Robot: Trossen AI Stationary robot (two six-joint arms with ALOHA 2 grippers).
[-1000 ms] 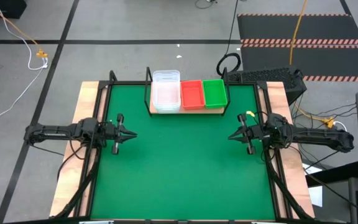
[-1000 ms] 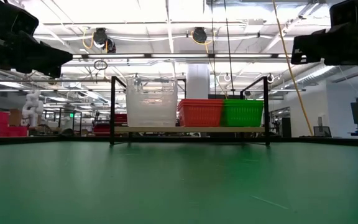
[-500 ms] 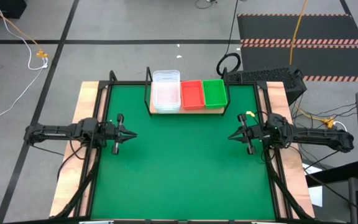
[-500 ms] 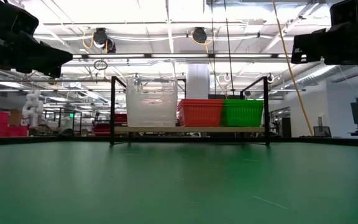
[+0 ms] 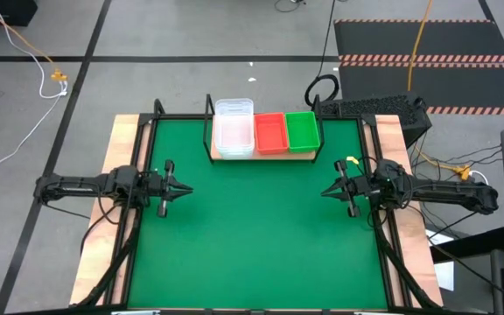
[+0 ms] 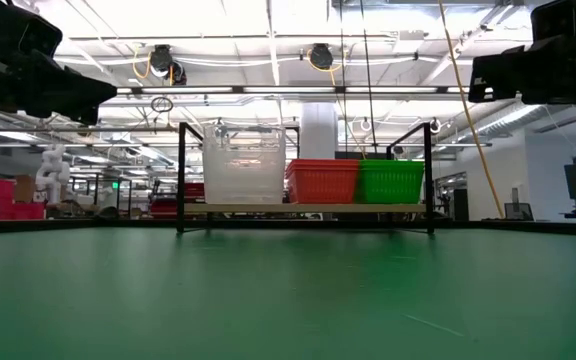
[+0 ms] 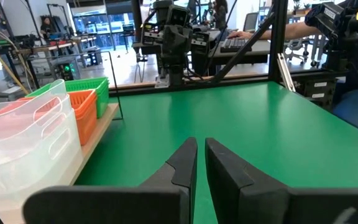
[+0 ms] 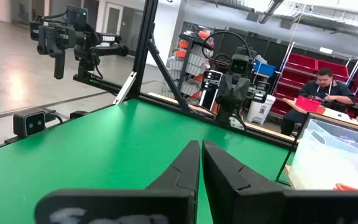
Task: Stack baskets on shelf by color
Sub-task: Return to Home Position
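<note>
The shelf [image 5: 311,155], a pale wooden board in a thin black frame, stands at the far edge of your green worktop [image 5: 252,245]. All the baskets sit on it in one row, sorted by colour. The clear baskets [image 5: 234,129] are stacked at the shelf's left end. The red baskets [image 5: 269,132] fill its middle and touch the clear stack. The green baskets [image 5: 301,129] take its right end, tight against the red ones. From worktop height, the clear stack rises higher than the red and green stacks, which stand about level with each other. Your left pincer [image 5: 185,188] hovers in front of the shelf, off to its left, near the worktop's left edge. It points inward across the green surface. Its two dark fingers [image 7: 185,163] are pressed almost together, with only a thin slit between them, and they grip nothing. Your right pincer [image 5: 326,191] mirrors it in front of the shelf on the right side. It too points inward, its fingers [image 8: 188,163] likewise closed up and empty. Both pincers are well apart from the shelf and the baskets. Beyond the worktop, the right wrist camera shows a person [image 8: 325,93] seated at a desk.
</note>
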